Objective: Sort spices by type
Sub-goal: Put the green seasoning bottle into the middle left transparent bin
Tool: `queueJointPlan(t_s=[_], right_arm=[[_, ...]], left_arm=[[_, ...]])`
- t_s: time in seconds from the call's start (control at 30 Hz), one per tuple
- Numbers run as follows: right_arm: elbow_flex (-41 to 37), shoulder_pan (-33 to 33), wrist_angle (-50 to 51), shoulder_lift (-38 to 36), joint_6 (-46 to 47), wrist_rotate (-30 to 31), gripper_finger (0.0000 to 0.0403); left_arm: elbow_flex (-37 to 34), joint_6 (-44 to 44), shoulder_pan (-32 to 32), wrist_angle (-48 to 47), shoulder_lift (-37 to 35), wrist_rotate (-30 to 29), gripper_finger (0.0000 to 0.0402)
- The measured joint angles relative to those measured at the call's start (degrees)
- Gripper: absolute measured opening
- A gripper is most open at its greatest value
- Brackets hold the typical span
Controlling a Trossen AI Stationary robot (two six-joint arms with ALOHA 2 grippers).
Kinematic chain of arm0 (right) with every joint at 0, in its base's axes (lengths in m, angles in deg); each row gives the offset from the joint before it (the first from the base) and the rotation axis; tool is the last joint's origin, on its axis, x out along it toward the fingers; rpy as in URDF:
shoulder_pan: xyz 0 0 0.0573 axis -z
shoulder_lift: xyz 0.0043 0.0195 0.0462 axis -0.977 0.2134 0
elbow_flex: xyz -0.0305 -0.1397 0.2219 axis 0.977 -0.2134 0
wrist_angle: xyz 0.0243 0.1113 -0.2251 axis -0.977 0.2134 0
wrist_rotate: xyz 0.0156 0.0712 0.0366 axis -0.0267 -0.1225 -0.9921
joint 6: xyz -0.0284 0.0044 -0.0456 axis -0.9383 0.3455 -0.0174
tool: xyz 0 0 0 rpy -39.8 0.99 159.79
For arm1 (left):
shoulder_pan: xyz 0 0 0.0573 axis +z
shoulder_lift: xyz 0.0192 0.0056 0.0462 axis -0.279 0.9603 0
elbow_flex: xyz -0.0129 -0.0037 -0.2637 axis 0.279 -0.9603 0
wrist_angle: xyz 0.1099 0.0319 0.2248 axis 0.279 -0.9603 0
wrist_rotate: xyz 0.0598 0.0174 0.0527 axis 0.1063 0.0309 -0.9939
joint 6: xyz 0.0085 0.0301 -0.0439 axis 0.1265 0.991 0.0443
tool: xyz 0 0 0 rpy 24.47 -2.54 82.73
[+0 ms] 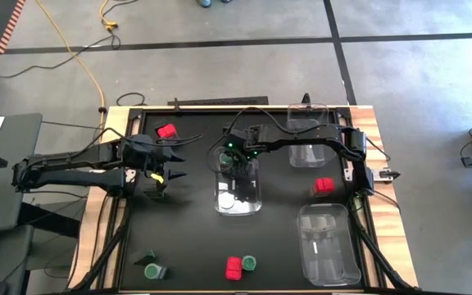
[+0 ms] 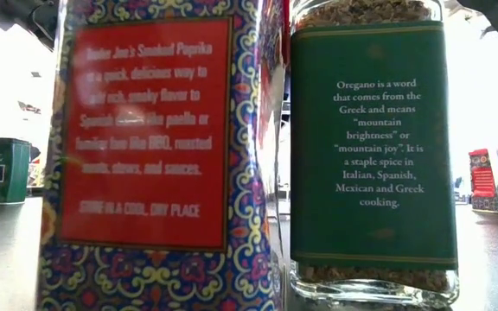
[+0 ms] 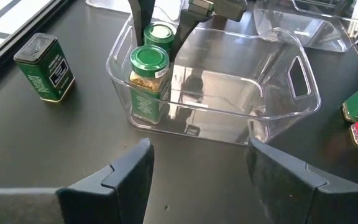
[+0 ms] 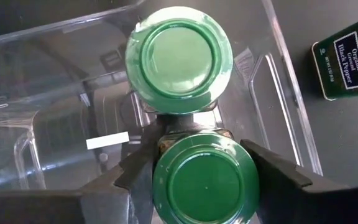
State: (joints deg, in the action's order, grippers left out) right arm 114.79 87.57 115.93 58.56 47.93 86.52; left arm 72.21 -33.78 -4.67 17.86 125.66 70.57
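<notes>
On the dark desk [image 1: 187, 238] stand three clear bins. The middle bin [image 1: 239, 197] holds two green-lidded jars, both standing upright and side by side at its far end. The right tool [image 4: 197, 180] reaches down into that bin from above, its two fingers opening on either side of one of the jars [image 4: 204, 185]; the second jar [image 4: 179, 51] stands just beside it, free of the fingers. Seen from the left arm's camera, the same pair shows through the bin wall [image 3: 216, 93], one jar [image 3: 149, 84] in front of the other [image 3: 159, 36].

The left tool [image 1: 170, 164] hovers over the left part of the desk, its fingers spread apart with nothing between them.

The other two bins sit on the right: one at the far edge [image 1: 311, 135], one at the near edge [image 1: 328, 244].

I count three red boxes out on the desk: one far left [image 1: 166, 131], one at the right between the two bins [image 1: 324, 186], one at the near edge [image 1: 233, 268] with a third green-lidded jar [image 1: 249, 263] touching it. A dark green tin [image 1: 151, 269] lies near the left front corner, and another dark tin [image 3: 44, 66] stands just beside the middle bin.
</notes>
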Motion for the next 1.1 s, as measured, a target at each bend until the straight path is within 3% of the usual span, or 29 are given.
queueJointPlan(t_s=[0.93,1.1], right_arm=[[-0.07,0.83,0.96,-0.79,-1.49,0.04,0.0235],[-0.07,0.8,0.94,-0.79,-1.51,0.08,0.0251]], left_arm=[[0.0,-1.58,0.0,0.09,0.0,-0.01,0.0243],[0.0,-1.9,0.0,0.09,0.0,-0.01,0.0243]])
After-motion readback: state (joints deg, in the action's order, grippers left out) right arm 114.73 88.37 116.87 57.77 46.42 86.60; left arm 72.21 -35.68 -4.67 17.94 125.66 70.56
